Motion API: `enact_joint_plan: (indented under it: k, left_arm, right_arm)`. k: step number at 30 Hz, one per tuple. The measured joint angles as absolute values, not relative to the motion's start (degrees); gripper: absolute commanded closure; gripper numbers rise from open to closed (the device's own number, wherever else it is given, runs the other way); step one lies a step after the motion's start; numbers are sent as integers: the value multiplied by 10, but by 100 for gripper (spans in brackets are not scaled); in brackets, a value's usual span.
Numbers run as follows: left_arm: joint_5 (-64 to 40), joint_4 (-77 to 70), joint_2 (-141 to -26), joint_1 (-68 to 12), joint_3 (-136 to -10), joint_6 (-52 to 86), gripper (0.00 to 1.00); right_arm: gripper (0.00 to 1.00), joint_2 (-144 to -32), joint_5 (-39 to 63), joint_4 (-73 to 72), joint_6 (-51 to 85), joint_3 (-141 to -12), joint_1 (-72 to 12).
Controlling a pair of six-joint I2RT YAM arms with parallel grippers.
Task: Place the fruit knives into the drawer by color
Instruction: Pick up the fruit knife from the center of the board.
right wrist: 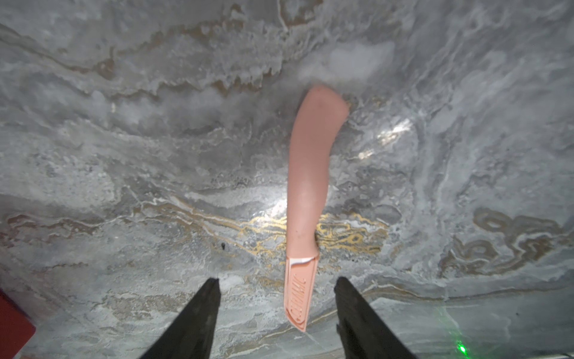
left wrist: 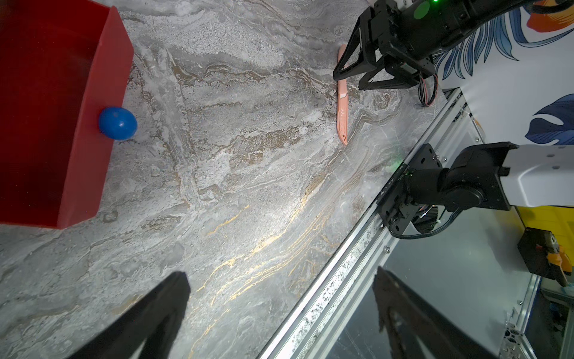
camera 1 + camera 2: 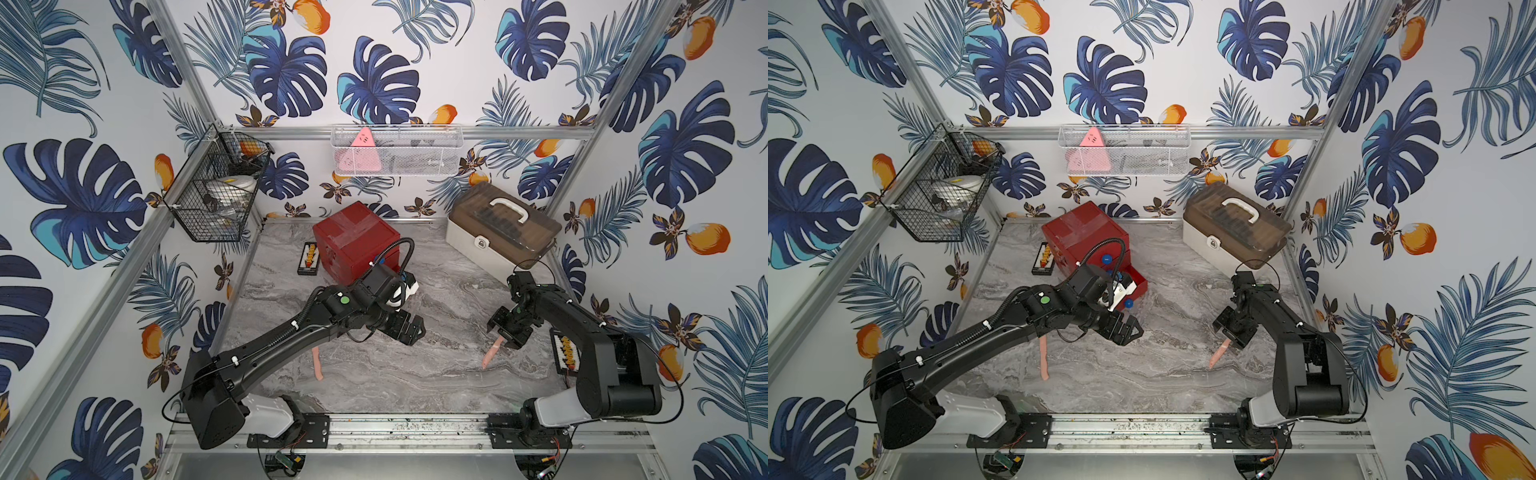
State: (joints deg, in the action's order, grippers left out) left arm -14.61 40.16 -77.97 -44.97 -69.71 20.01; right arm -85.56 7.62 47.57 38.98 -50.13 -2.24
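Right claw [image 1: 276, 281] straddles a pink knife [image 1: 306, 186] (jaws apart, not touching).

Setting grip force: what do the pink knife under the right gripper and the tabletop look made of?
Pink knife: looks like matte moulded plastic; soft sheen, raised lettering on the sheath. Blade hidden.
Tabletop: grey marble look with gold veins, semi-gloss glare; real stone or printed laminate, cannot tell.

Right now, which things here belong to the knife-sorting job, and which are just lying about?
Job: pink knife, second pink knife, red drawer chest.
Lying about: beige case, black wire basket, white mesh basket.
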Motion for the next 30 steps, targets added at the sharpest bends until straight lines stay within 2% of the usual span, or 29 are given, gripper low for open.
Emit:
enact_joint_plan:
  k: [11,21,30]
  left_arm:
    - [-139,400,-772,-450,-679,200,1]
    - [-139,401,-761,-450,-661,200,1]
    - [-137,400,-754,-450,-648,200,1]
  right_arm:
    - [56,-884,72,441,390,-477,-22]
    - [60,-898,61,435,390,-479,-22]
    - [73,-917,55,453,378,-488,-15]
